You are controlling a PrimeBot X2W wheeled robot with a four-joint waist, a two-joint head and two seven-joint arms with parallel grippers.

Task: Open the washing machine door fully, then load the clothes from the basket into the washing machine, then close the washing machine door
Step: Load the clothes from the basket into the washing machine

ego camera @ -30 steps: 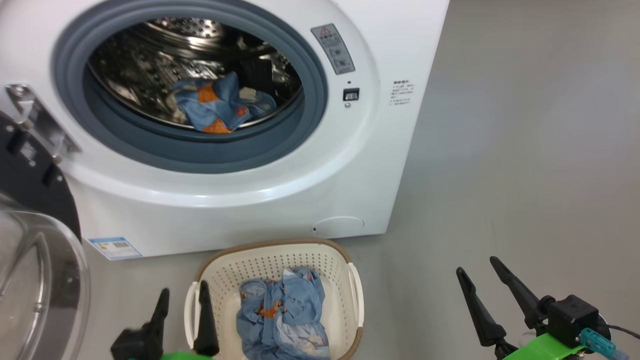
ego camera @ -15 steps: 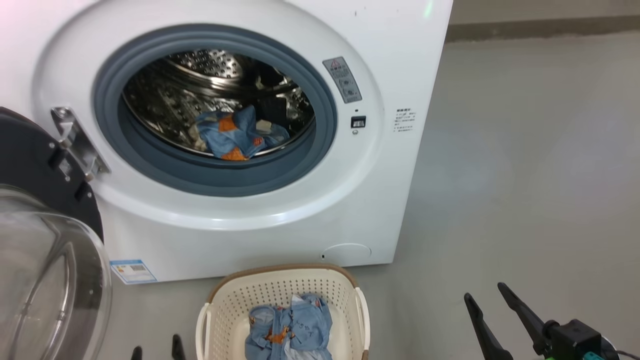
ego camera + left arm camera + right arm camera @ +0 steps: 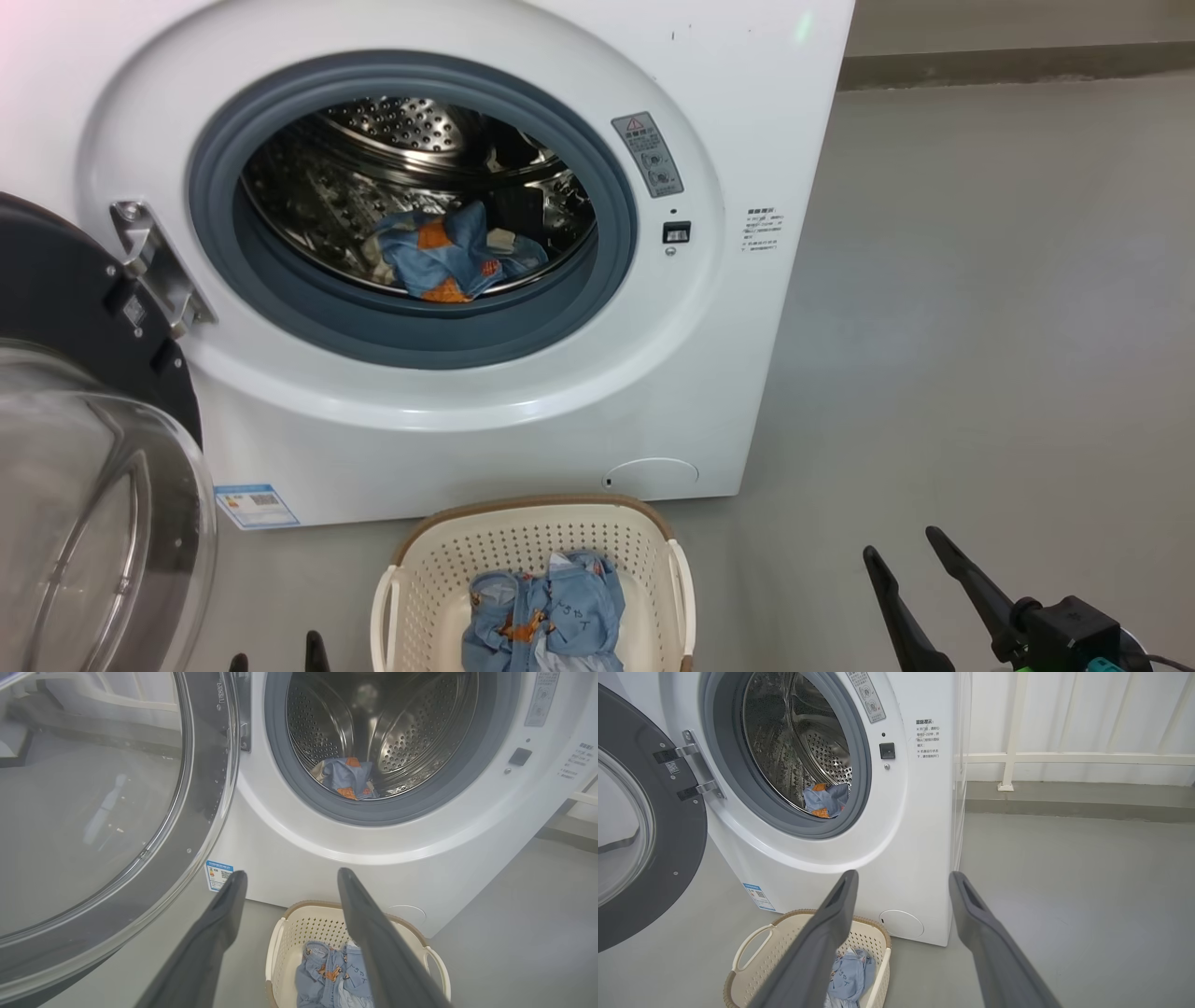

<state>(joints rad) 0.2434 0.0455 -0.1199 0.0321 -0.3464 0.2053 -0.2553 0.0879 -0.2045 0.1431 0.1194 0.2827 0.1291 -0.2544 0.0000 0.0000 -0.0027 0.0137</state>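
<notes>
Pulled back nearer since a second ago, the left gripper (image 3: 290,873) stands released and empty, like the right gripper (image 3: 902,542). Clothes (image 3: 546,611) lie in the basket (image 3: 504,546) and in the washing machine (image 3: 467,448).

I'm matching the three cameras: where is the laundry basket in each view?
Head view: basket at bottom centre.
Left wrist view: basket at bottom, just right of centre.
Right wrist view: basket at bottom, left of centre.
Shared landmark: the small blue label, up-left of the basket in all three.
</notes>
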